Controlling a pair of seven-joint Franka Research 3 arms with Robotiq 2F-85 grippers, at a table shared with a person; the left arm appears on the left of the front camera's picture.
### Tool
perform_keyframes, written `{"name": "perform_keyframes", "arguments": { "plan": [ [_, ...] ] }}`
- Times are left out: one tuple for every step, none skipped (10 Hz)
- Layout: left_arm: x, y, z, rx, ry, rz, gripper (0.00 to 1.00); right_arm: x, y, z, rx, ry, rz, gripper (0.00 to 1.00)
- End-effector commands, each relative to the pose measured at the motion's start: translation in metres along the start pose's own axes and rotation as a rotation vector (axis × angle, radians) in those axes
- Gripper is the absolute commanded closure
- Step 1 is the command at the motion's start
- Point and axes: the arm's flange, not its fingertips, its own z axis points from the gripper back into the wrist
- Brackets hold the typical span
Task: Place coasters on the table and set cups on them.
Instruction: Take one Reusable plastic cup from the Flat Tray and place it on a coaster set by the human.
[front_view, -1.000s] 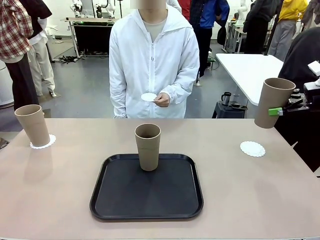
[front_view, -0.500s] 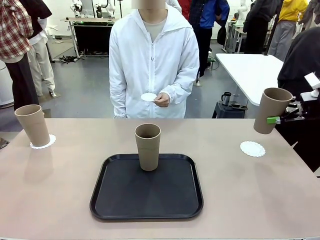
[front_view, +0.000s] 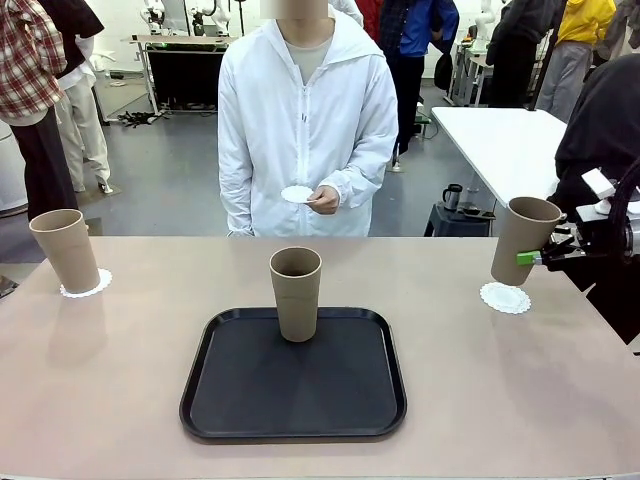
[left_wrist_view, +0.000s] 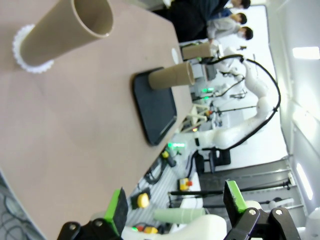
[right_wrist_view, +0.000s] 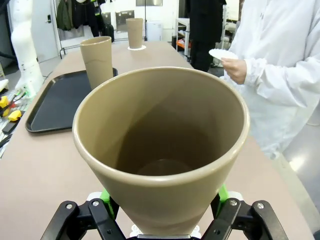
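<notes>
- Right, over on the left, the left gripper (left_wrist_view: 175, 202) is hanging off the table's left end, its green-padded fingers standing wide apart with nothing between them.
- At the far left of the table (front_view: 120, 400), the left cup (front_view: 65, 250) is standing upright on the left coaster (front_view: 87, 286), whose lacy edge is peeking out round the base.
- In the middle, the black tray (front_view: 290, 395) is lying near the robot's side, and the middle cup (front_view: 296, 293) is standing upright on its far part.
- Beyond the far edge, a person in a white jacket (front_view: 305, 130) is standing and holding a spare coaster (front_view: 297, 194) flat in one hand (front_view: 325, 199).
- On the right, the right coaster (front_view: 505, 297) is lying flat on the table.
- The right gripper (front_view: 530, 257) is coming in from the right, clamped on the lower part of the right cup (front_view: 522, 240).
- That cup is leaning slightly, rim towards the right, with its base at the coaster's far edge; whether it is touching, I cannot tell.
</notes>
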Motion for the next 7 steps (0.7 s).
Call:
{"name": "perform_keyframes", "arguments": {
  "plan": [
    [0.001,-0.003,0.001,0.004,-0.006,0.009,0.0,-0.003,-0.001,0.005,0.013,0.015,0.002,0.16],
    [0.001,-0.003,0.001,0.004,-0.006,0.009,0.0,-0.008,-0.001,0.007,0.012,0.018,-0.003,0.16],
    [0.001,-0.003,0.001,0.004,-0.006,0.009,0.0,-0.013,0.0,0.009,0.019,0.018,-0.017,0.16],
    [0.001,-0.003,0.001,0.004,-0.006,0.009,0.0,-0.018,0.001,0.008,0.035,0.012,-0.036,0.16],
    [0.001,-0.003,0.001,0.004,-0.006,0.009,0.0,-0.022,0.001,0.006,0.043,0.016,-0.042,0.16],
    [0.001,-0.003,0.001,0.004,-0.006,0.009,0.0,-0.025,-0.001,0.005,0.045,0.017,-0.044,0.16],
    [0.001,-0.003,0.001,0.004,-0.006,0.009,0.0,-0.029,-0.004,0.003,0.045,0.024,-0.041,0.16]
  ]
}}
